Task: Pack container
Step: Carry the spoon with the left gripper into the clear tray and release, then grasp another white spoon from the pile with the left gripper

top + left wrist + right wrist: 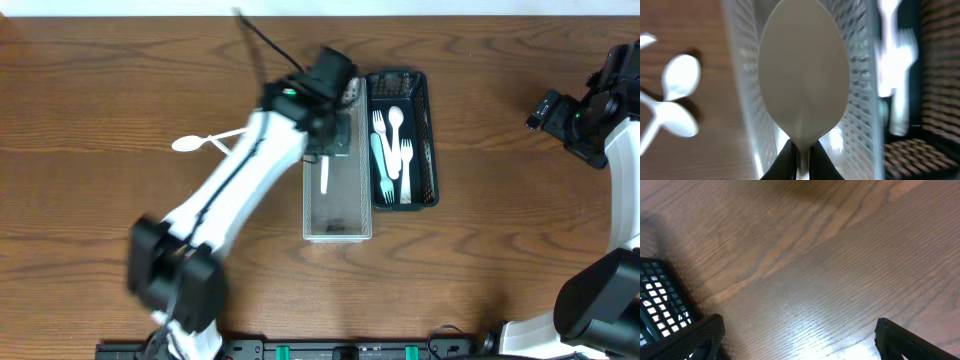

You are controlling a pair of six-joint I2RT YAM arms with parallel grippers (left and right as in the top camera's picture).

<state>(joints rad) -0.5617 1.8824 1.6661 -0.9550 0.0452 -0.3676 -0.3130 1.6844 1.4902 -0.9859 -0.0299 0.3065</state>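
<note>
Since the left claw [800, 156] is clenched on the neck of the white spoon [805, 90], just below its bowl, and hangs over the clear container [306, 205] at the centre of the counter [120, 80], the step in hand looks like setting that spoon inside. To do it well, I judge the claw should come low between the perforated walls, keep the spoon lined up with the container's length, and open only when the spoon is near the floor, so it lies flat rather than bouncing against the rim. In the left wrist view the bowl points to the top of the frame, away from the claw. In the overhead view its long axis runs top to bottom, parallel to the container's long sides. Just right of it, the black basket [432, 140] holds forks and spoons, and loose spoons [195, 143] lie at the upper left. The right claw [800, 345] is released, grasping nothing, over bare counter.
</note>
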